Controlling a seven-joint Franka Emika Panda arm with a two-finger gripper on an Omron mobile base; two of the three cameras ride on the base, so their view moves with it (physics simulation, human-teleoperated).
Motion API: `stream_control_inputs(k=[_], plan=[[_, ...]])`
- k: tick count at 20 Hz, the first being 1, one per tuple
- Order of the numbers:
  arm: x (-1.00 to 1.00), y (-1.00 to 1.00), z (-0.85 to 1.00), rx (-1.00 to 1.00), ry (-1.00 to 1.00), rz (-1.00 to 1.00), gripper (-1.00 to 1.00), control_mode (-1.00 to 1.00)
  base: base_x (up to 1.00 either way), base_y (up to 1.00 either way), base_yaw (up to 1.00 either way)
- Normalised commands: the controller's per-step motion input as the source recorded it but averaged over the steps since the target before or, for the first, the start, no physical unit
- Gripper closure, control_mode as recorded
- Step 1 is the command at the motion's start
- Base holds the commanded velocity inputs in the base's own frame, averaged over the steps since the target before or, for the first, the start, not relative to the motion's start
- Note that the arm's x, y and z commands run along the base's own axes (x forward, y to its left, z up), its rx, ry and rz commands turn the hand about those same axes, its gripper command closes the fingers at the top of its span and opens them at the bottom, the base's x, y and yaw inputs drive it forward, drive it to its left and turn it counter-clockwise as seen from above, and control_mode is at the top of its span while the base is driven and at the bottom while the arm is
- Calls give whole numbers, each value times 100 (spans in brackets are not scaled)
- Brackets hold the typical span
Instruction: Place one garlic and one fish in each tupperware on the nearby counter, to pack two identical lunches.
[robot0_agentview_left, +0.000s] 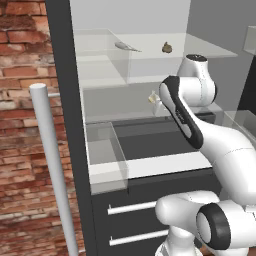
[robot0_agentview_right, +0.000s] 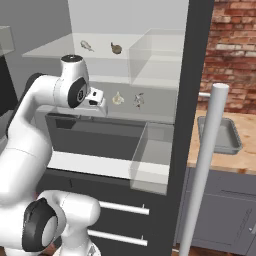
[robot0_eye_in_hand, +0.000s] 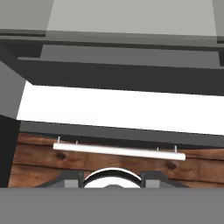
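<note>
While the hand (robot0_agentview_right: 102, 106) sits at the middle fridge shelf near a garlic (robot0_agentview_right: 118, 98), its grip unreadable, fetching seems underway; next, carry to the tupperware (robot0_agentview_right: 220, 135).

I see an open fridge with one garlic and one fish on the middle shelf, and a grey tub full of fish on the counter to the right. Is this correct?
Not entirely. The grey tub on the counter has no fish in it, as the right base view shows. The rest holds: one garlic and one fish lie on the middle shelf of the open fridge.
</note>
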Motion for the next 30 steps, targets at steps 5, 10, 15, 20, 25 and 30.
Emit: stream_control_inputs(k=[5,10,15,20,25,30], plan=[[-11,1,1,0,-9,0,-100,-100,0,0,0],[-39,0,16,0,-47,0,-100,-100,0,0,0],[-28,-3,45,-1,-44,0,-100,-100,0,0,0],[-11,-9,45,-8,-26,0,-100,-100,0,0,0],[-7,-16,68,-6,-19,-2,-100,-100,0,0,0],[0,-3,89,0,-14,-5,-100,-100,0,0,0]])
